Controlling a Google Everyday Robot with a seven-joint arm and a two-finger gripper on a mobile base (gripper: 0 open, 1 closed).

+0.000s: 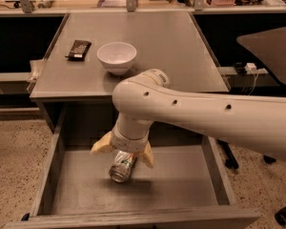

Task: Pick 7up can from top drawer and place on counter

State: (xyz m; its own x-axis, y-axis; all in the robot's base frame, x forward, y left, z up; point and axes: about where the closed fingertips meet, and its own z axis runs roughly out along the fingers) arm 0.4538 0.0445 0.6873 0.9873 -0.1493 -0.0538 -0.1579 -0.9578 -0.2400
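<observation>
1. Inside the top drawer (pixel 181 182), left of centre on its flat grey floor: the 7up can (pixel 122 168). It is silvery with green marks and lies on its side. One round end faces the camera and the body runs back toward the cabinet.
2. Gripper (pixel 121 158): hangs inside the drawer, directly over the far end of the can, pointing down. Its two tan fingers (pixel 101 148) are spread wide, one on each side of the can, with nothing clamped between them. Whether either finger touches the can cannot be told.
3. Arm (pixel 205 116): thick and white. It enters from the right edge, crosses above the right half of the drawer and bends down at a rounded joint just in front of the counter's edge.
4. Top drawer, condition: pulled out toward the camera. It is a grey box with tall side walls and a worn front edge.
5. Counter (pixel 171 51): matte grey rectangular top, directly behind and above the drawer.
6. White bowl (pixel 117 56): upright on the counter, near its front edge and left of centre.
7. Black flat packet (pixel 79 48): lies on the counter to the left of the bowl, apart from it.
8. Surroundings: speckled floor (pixel 14 166) beside the cabinet, a pale wooden desk (pixel 86 1) with clutter behind the counter, and a chair castor (pixel 282 217) at lower right.
</observation>
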